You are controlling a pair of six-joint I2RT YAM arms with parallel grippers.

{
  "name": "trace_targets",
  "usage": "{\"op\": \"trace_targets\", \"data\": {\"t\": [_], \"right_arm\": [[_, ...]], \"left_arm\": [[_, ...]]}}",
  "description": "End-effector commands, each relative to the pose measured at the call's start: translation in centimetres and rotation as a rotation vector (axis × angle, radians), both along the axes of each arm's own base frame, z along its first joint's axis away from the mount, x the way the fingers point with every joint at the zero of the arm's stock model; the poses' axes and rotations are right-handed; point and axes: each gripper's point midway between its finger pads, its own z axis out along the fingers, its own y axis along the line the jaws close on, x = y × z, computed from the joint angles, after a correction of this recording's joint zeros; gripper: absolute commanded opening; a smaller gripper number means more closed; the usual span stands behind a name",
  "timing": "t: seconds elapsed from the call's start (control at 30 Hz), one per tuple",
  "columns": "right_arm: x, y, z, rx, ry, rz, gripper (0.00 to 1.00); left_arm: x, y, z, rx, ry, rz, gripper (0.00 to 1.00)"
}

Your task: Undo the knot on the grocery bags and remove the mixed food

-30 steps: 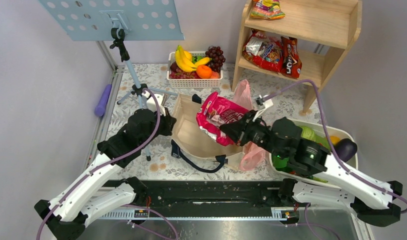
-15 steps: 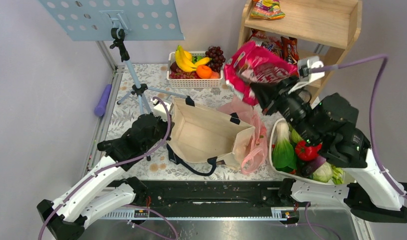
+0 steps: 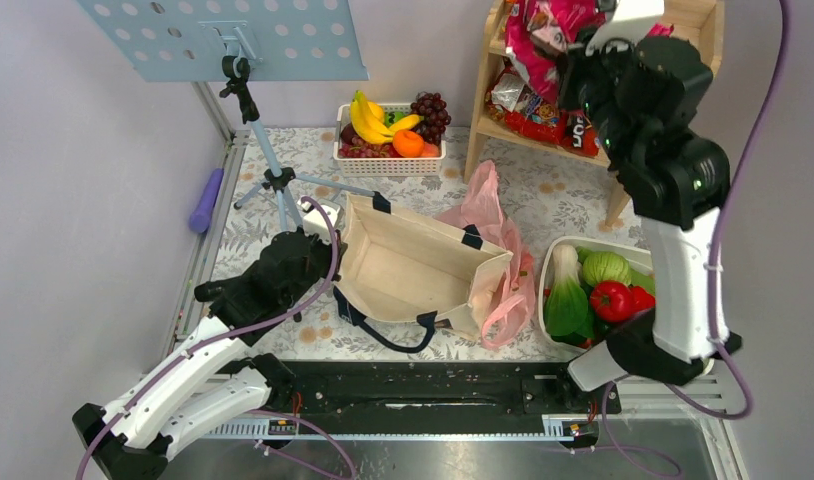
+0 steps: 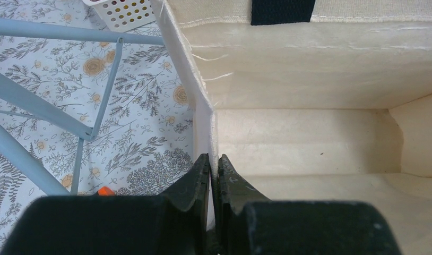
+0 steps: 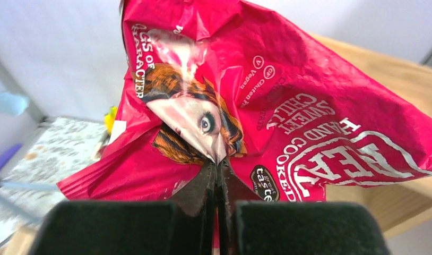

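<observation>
Right wrist: right pincer (image 5: pixel 218 169) tight on magenta snack packet (image 5: pixel 288 95); left wrist: left pincer (image 4: pixel 214 162) tight on tote wall (image 4: pixel 205 127).

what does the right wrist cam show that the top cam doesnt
Only the right wrist view: the print on the magenta snack packet, a face and "sweet chilli" lettering, and the right pincer shut on a fold of it.
Only the top view: the canvas tote, the pink bag beside it, the fruit basket and the vegetable tub.
Both: the packet held up at the wooden shelf.
</observation>
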Motion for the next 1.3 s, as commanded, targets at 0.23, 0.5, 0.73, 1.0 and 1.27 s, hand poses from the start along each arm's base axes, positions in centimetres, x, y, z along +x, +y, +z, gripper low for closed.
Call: {"op": "trace_targets", "data": {"t": [0.23,0.5,0.73,1.0,1.27], "right_arm": [[8.0,-6.7,0.3,-0.129,-0.024,-0.096,0.0],[13.5,-9.4,0.4,-0.328,-0.091,-0.207,0.0],[16.5,-13.2,-0.1,-0.431,-0.106,-0.388,0.0],[19.6,-14.0,0.0,-0.464,-0.169,-0.395,0.0],[22.8,-12.0,-3.4,-0.521,-0.138,-0.269,0.0]], "left_arm": [[0.5,-0.3,1.4,-0.038,-0.052,-0.001,0.0],[0.5,-0.3,1.5,-0.036,-0.054,-0.002,0.0],[0.6,0.0,1.7,-0.029,-0.065,0.012,0.0],[0.7,0.0,1.6,-0.021,-0.061,0.011,0.0],[0.8,0.0,1.3,-0.008,-0.056,0.016,0.0]]}}
